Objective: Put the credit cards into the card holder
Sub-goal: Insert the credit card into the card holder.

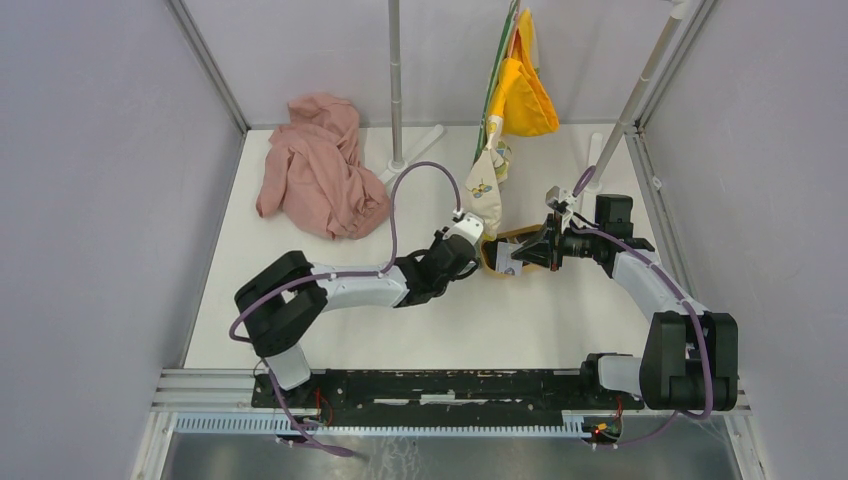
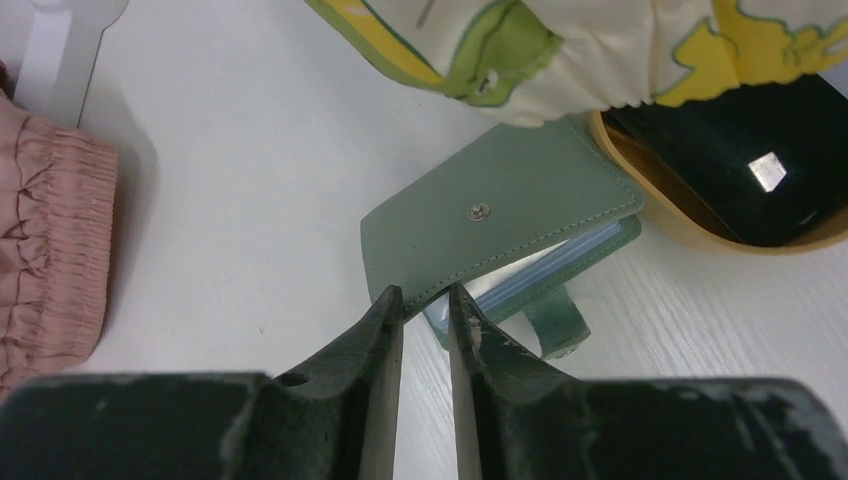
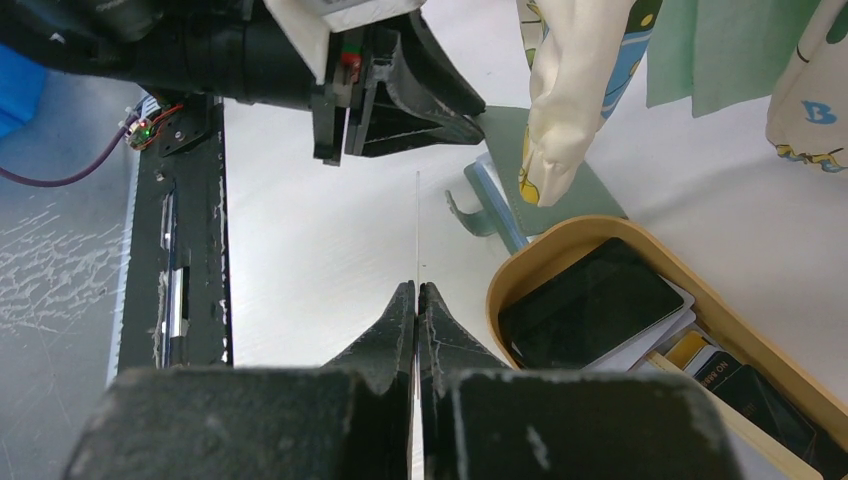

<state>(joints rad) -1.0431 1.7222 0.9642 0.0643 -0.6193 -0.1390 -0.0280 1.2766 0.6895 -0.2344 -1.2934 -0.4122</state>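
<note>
One sage-green card holder (image 2: 500, 215), snap stud, partly open

1. Crumpled pink cloth (image 1: 320, 165) heaped at ten o'clock on the white table (image 1: 560, 330).
2. Upright grey pole (image 1: 396, 80) at twelve o'clock.
3. Hanging yellow and patterned fabrics (image 1: 520, 90) at one o'clock.
4. Oval light-wood tray (image 3: 560, 250) near centre, just beneath the fabrics.

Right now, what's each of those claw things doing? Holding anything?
Left gripper: partly open at the edge of the green card holder's cover.
Right gripper: shut on a thin card, seen edge-on.
</note>
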